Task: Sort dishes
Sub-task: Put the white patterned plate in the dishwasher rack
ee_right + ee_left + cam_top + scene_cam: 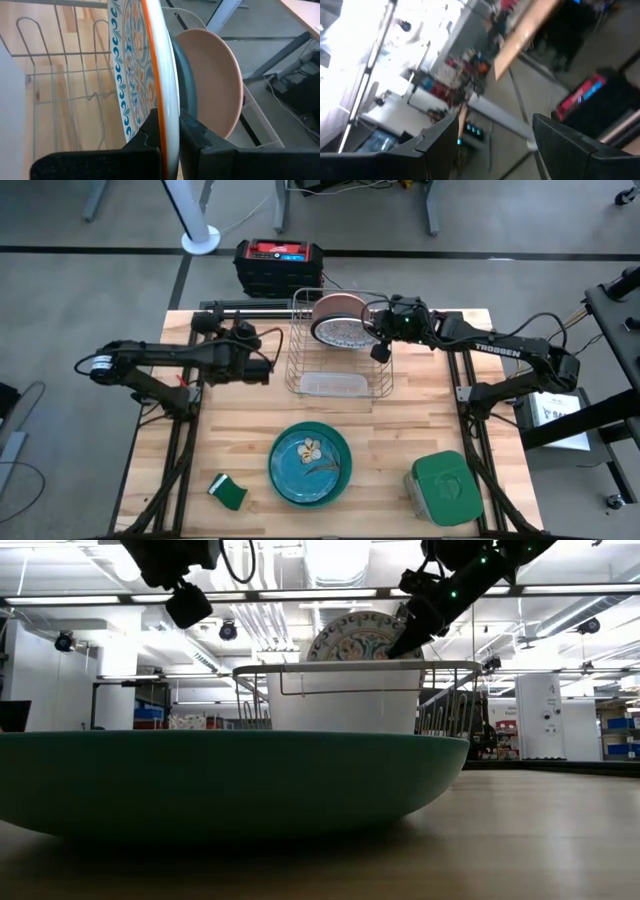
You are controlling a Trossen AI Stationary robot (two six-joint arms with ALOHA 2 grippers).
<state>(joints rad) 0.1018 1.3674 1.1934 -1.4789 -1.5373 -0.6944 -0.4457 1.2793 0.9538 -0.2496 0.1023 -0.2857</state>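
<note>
A wire dish rack stands at the far middle of the wooden surface, between the two end effectors, the right one directly over its far right corner. A clear rectangular tray lies in the rack's near part. A square green-lidded container sits well nearer than the right end effector, at the surface's near right. A small green sponge lies well nearer than the left end effector. A black and red box rests on the floor beyond the rack.

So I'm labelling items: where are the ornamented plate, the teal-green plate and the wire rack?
ornamented plate [131, 75], right wrist view, patterned face.
teal-green plate [311, 463], high view, centre of its face.
wire rack [296, 352], high view, left side wall.
</note>
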